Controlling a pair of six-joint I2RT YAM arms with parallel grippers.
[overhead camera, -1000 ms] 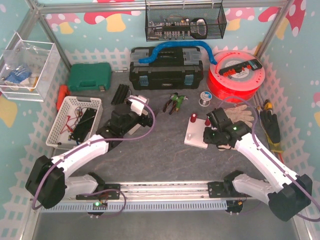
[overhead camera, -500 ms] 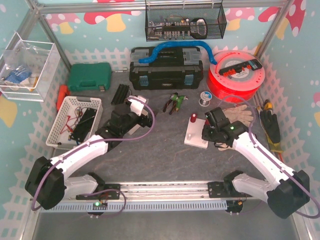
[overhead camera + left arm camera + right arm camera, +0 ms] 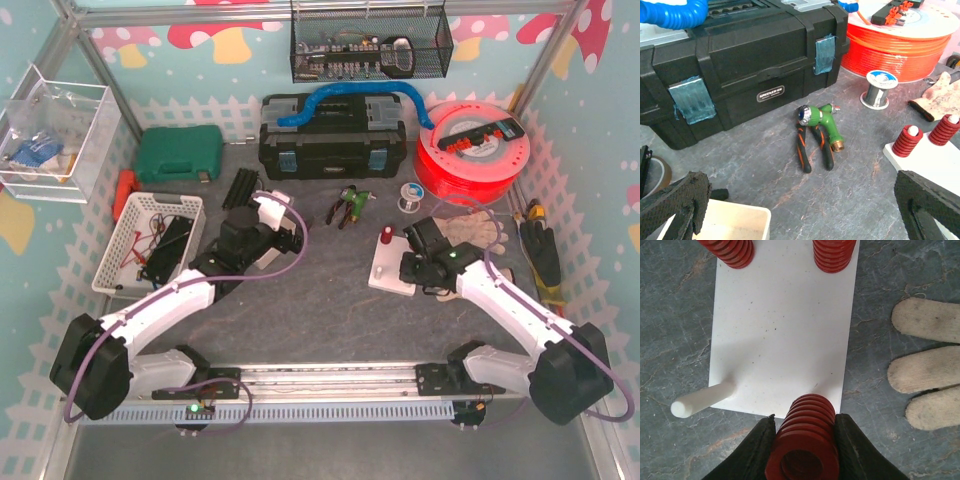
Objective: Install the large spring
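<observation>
A white base plate (image 3: 782, 325) lies on the grey table. Two red springs (image 3: 730, 250) stand on pegs at its far corners. A bare white peg (image 3: 702, 400) stands at its near left corner. My right gripper (image 3: 805, 450) is shut on a large red spring (image 3: 807, 435), whose lower end is over the plate's near right corner. In the top view the right gripper (image 3: 418, 268) is over the plate (image 3: 385, 272). My left gripper (image 3: 285, 238) is open and empty, left of the plate. Its view shows the plate (image 3: 930, 162) with two springs (image 3: 907, 141).
A black toolbox (image 3: 332, 140) and an orange spool (image 3: 470, 150) stand at the back. Pliers and a green nozzle (image 3: 350, 203) lie between the arms. Work gloves (image 3: 478, 228) lie right of the plate. A white basket (image 3: 150, 240) is at the left.
My right gripper has moved a little left with the large spring, closer over the plate. The left arm has barely moved.
</observation>
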